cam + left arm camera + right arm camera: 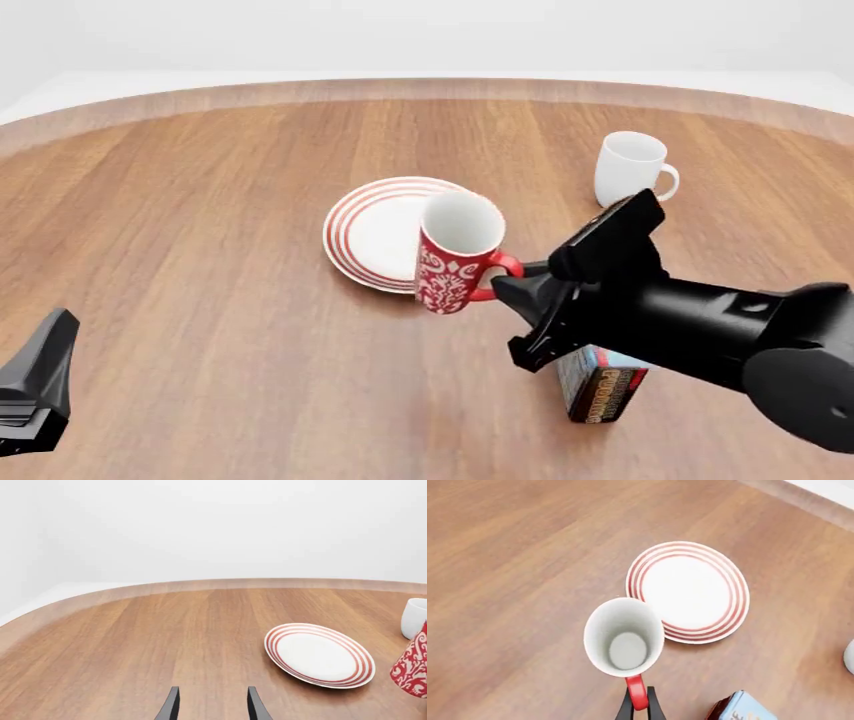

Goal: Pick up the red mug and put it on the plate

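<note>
The red mug (454, 255), patterned in white and white inside, is upright at the plate's near right edge, and its top overlaps the rim in the front view. My right gripper (514, 277) is shut on its red loop handle (635, 690). Whether the mug's base touches the table I cannot tell. The plate (367, 228), white with red rings, lies flat mid-table and holds nothing; it also shows in the right wrist view (690, 587) and the left wrist view (319, 655). My left gripper (212, 706) is open low at the near left, far from both, with the mug (412, 667) at its view's edge.
A plain white mug (630, 168) stands at the back right, beyond the right arm. A small upright box (601, 385) stands just under the right arm near the front. The table's curved far edge (427, 88) runs across the back.
</note>
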Robot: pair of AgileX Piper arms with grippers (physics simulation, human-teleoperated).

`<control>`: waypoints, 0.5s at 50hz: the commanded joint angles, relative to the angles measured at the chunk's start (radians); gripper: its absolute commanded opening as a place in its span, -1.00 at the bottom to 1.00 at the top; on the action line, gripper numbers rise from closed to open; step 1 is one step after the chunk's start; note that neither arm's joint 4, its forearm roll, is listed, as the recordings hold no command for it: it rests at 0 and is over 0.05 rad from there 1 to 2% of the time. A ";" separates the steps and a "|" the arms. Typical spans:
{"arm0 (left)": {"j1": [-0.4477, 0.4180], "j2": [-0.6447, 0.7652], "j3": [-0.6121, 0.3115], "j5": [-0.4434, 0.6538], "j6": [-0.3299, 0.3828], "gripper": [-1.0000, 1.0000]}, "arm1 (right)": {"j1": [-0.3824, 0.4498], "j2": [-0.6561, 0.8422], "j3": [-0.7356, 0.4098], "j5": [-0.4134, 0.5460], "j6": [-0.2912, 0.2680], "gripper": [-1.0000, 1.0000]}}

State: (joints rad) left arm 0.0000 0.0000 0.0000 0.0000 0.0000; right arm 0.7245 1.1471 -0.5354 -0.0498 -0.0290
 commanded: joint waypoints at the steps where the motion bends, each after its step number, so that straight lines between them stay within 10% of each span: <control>1: 0.000 0.000 0.000 0.000 0.000 1.00 | -0.032 -0.032 -0.039 0.013 -0.018 -1.00; 25: 0.000 0.000 0.000 0.000 0.000 1.00 | -0.086 0.049 -0.140 -0.008 -0.081 -1.00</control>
State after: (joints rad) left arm 0.0000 0.0000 0.0000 0.0000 0.0000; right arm 0.6611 1.1557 -0.6321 -0.0420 -0.0941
